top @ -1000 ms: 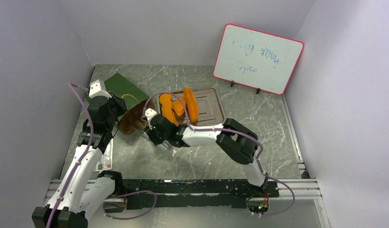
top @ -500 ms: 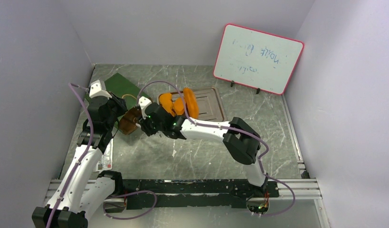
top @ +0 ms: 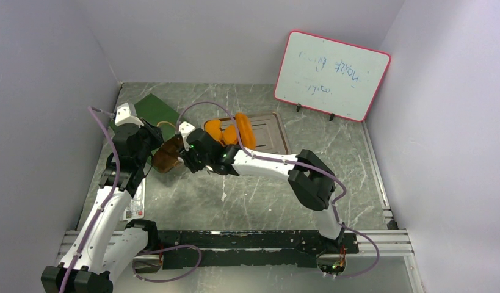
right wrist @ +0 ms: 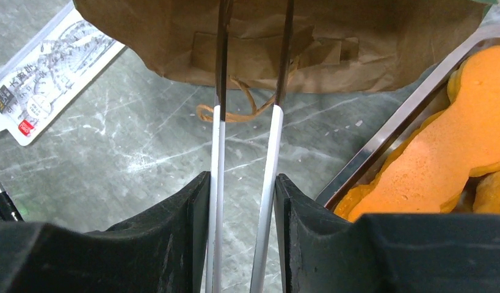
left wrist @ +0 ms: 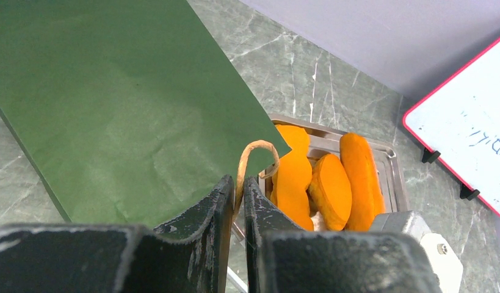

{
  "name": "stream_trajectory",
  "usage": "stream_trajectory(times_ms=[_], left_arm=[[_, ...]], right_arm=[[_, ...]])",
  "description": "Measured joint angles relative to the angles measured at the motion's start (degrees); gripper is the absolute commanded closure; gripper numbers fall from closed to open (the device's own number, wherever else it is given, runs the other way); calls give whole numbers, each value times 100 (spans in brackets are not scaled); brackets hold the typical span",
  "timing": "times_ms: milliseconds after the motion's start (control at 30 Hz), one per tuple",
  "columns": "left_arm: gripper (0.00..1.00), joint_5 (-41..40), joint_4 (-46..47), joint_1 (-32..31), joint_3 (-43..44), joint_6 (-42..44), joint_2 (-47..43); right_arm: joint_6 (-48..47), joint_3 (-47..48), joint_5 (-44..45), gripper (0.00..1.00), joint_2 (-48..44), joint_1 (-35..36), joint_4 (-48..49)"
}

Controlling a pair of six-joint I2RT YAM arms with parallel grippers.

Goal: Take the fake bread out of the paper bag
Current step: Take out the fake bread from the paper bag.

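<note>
The paper bag lies on its side, dark green outside, its brown mouth facing the tray. My left gripper is shut on the bag's tan cord handle at the mouth's upper edge. My right gripper, part open, holds metal tongs, whose two arms reach into the bag mouth with their tips hidden in there. Three pieces of orange fake bread lie on the metal tray, also in the wrist views.
A second cord handle lies on the table below the bag mouth. A printed white packet lies left of the mouth. The tray rim is close on the tongs' right. A pink-framed whiteboard stands at the back right.
My right arm has swung left and away from me, bringing the tongs up to the bag mouth and into it. The left gripper has kept its hold on the handle.
</note>
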Motion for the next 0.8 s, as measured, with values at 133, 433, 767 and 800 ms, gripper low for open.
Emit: stream_trajectory(times_ms=[133, 433, 767, 800], left_arm=[[93, 13, 2, 0, 0, -2, 2], [93, 61, 2, 0, 0, -4, 2], [93, 168, 2, 0, 0, -4, 35], [93, 175, 2, 0, 0, -4, 42]], right_arm=[[-2, -9, -31, 60, 0, -2, -76], [-17, 243, -352, 59, 136, -133, -164], [-24, 481, -693, 56, 601, -293, -109], [-24, 483, -730, 56, 627, -299, -101]])
